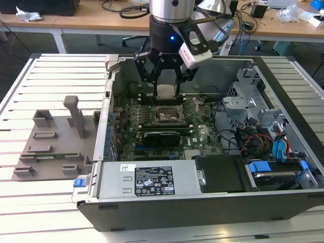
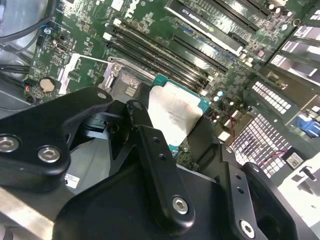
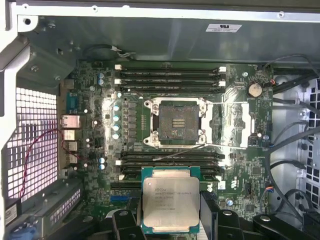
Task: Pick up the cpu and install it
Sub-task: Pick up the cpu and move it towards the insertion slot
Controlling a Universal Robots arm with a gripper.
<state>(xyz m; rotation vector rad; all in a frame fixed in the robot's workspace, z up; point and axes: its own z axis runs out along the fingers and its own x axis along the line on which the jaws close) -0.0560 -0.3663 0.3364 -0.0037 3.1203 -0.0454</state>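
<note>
Open computer case lies on the slatted surface, with the motherboard flat on its floor. The socket near the board's middle is empty, with memory slots along 2 of its sides. The gripper hangs inside the case with the cpu clamped between its fingers. The silvery lid faces up and looks roughly level. In both wrist views the dark pads press on 2 opposite edges of the chip, and the other 2 edges are free. The chip is clear of the board and touches nothing but the pads. In the exterior view it sits well above the board, but I cannot tell whether it is squarely over the socket. Handling judgement: light, thin and stiff, so little clamping force is needed. The smooth metal lid and narrow rim are likely slippery, so an edge grip across the greenish rim, as here, is the sensible hold. The underside contacts and socket pins are probably fragile, so tilt or scraping is a risk.
</note>
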